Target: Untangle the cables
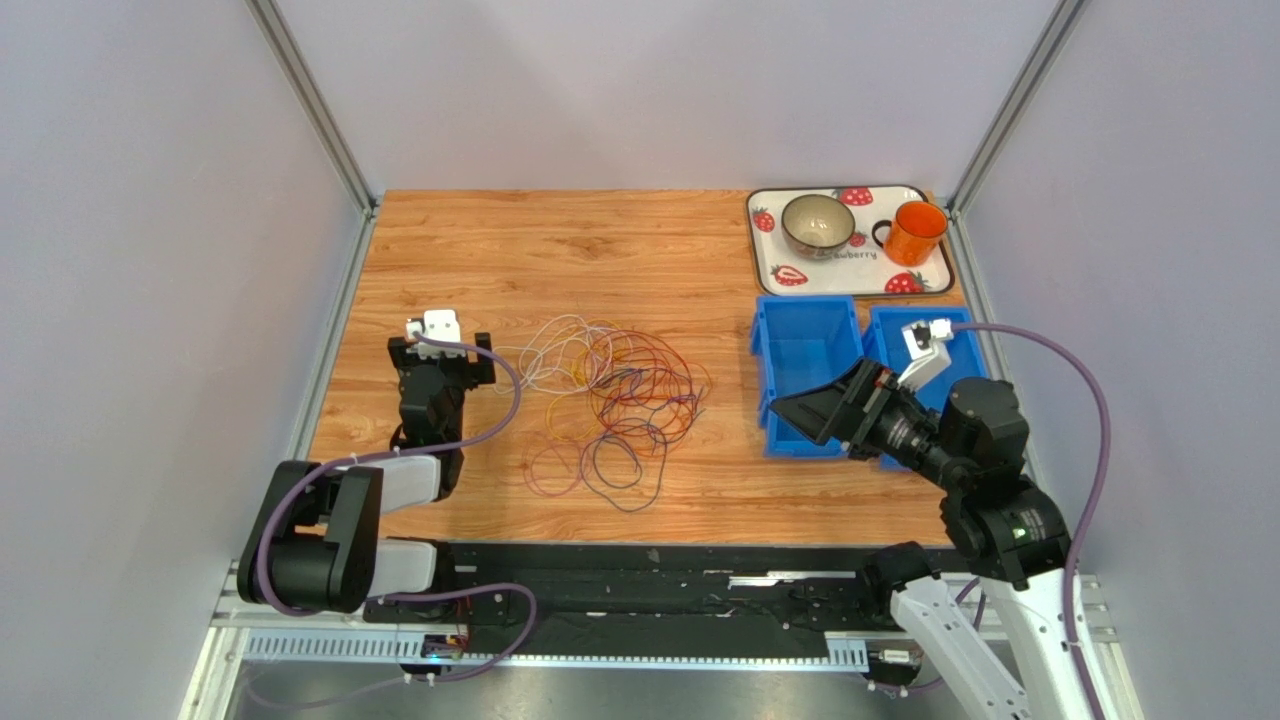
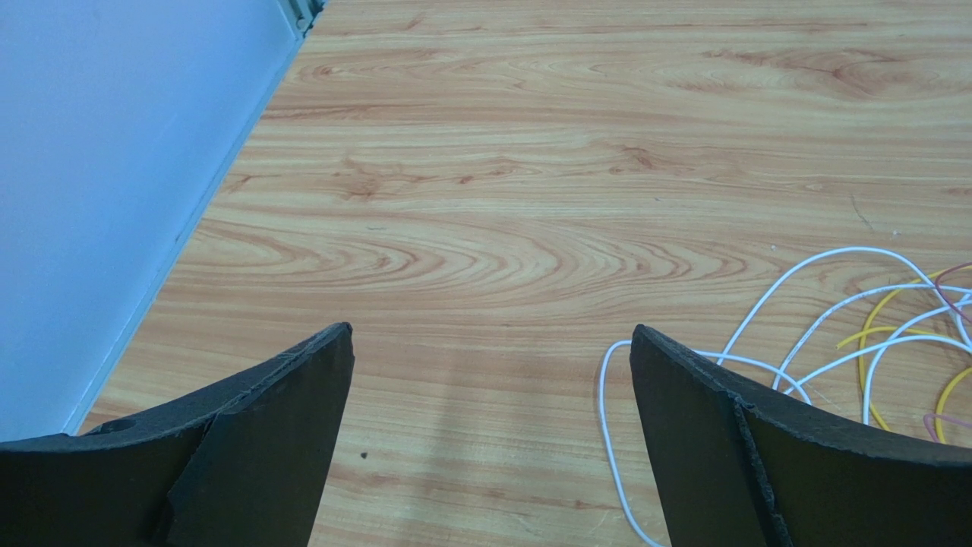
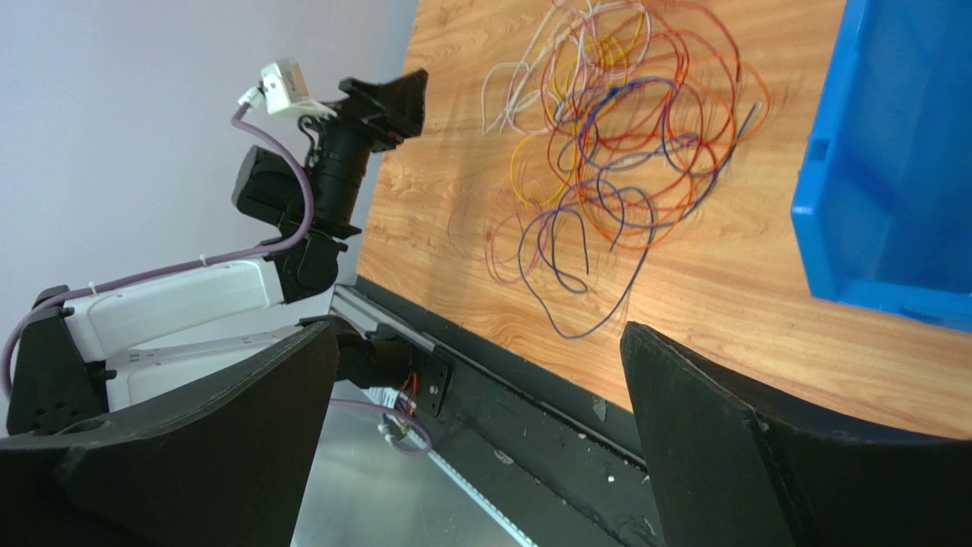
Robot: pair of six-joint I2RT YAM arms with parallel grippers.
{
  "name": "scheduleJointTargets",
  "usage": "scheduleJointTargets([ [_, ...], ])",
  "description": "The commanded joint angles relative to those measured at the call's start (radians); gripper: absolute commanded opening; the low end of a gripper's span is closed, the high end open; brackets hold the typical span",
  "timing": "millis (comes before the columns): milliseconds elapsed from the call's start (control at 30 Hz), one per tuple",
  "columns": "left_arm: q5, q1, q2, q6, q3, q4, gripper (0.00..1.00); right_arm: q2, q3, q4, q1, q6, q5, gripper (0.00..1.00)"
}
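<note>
cables (image 1: 609, 398): one loose tangle lying flat on the table (image 1: 496, 255), roughly mid-table, slightly left of centre in the top view. White and yellow loops on the left and far side of the pile, orange-red through the middle and right, purple and black loops trailing toward the near edge. Strands overlap heavily in the middle; can't tell which crosses over which

left gripper (image 1: 443, 353): just left of the tangle, jaws spread wide, nothing between them. Left wrist view: both fingers (image 2: 274, 445) frame bare wood. White loops of the cables (image 2: 799, 342) run right beside the right-hand finger and one white strand passes behind its edge; can't tell if it touches. Yellow strands further right in that view

right gripper (image 1: 793, 417): jaws fully apart too, empty, over the near part of a blue bin (image 1: 804, 348) in the top view, pointing toward the pile and well apart from it. Right wrist view: cables (image 3: 616, 148) beyond the spread fingers, bin wall on the right, left arm (image 3: 194, 302) on the other side of the pile

second blue bin (image 1: 974, 357) just right of the first, partly hidden by the right arm (image 1: 977, 435). Behind the bins, strawberry-print tray (image 1: 864, 273) at the far right corner, carrying a bowl (image 1: 819, 225) and an orange mug (image 1: 914, 233)
</note>
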Motion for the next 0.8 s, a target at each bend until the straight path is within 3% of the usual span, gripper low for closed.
scheduleJointTargets([
  [0,-0.003,0.006,-0.015,-0.011,0.018,0.047,0.99,0.001,0.17,-0.114,0.004,-0.104,0.071,1.0],
  [67,-0.009,0.006,-0.177,-0.023,0.048,-0.12,0.99,-0.053,0.147,-0.099,0.004,-0.061,0.135,1.0],
  [100,-0.039,0.006,-0.248,-0.063,0.141,-0.411,0.99,-0.081,0.126,-0.114,0.006,0.009,0.207,1.0],
  [133,-0.142,0.006,-0.352,-0.16,0.201,-0.552,0.99,-0.108,0.1,-0.236,0.004,0.204,0.361,1.0],
  [167,-0.185,0.006,-0.386,-0.225,0.267,-0.686,0.99,-0.177,0.062,-0.275,0.006,0.223,0.396,1.0],
  [200,-0.239,0.006,-0.408,-0.32,0.385,-0.942,0.99,-0.218,-0.03,-0.186,0.004,0.205,0.389,0.99],
  [233,-0.377,0.006,-0.423,-0.641,0.444,-1.138,0.99,-0.257,-0.085,-0.124,0.004,0.174,0.304,0.99],
  [300,-0.493,0.021,-0.422,-1.006,0.562,-1.579,0.99,-0.302,-0.136,-0.12,0.004,0.151,0.307,0.99],
  [367,-0.211,0.081,-0.433,-0.776,0.564,-1.452,0.92,-0.267,-0.137,-0.128,0.003,0.075,0.337,0.99],
  [400,-0.127,0.081,-0.433,-0.735,0.569,-1.389,0.87,-0.241,-0.112,-0.151,0.004,0.051,0.35,0.99],
  [433,-0.012,0.081,-0.433,-0.723,0.573,-1.387,0.86,-0.212,-0.098,-0.165,0.003,0.022,0.39,0.99],
  [500,0.09,0.081,-0.422,-0.716,0.581,-1.405,0.86,-0.11,-0.062,-0.195,0.004,-0.057,0.421,0.99],
  [633,0.198,0.074,-0.341,-0.635,0.613,-1.443,0.81,0.019,0.015,-0.182,0.004,-0.145,0.38,0.95],
  [767,0.198,0.007,-0.226,-0.601,0.67,-1.479,0.75,0.031,-0.03,-0.036,0.003,-0.156,0.266,0.92],
])
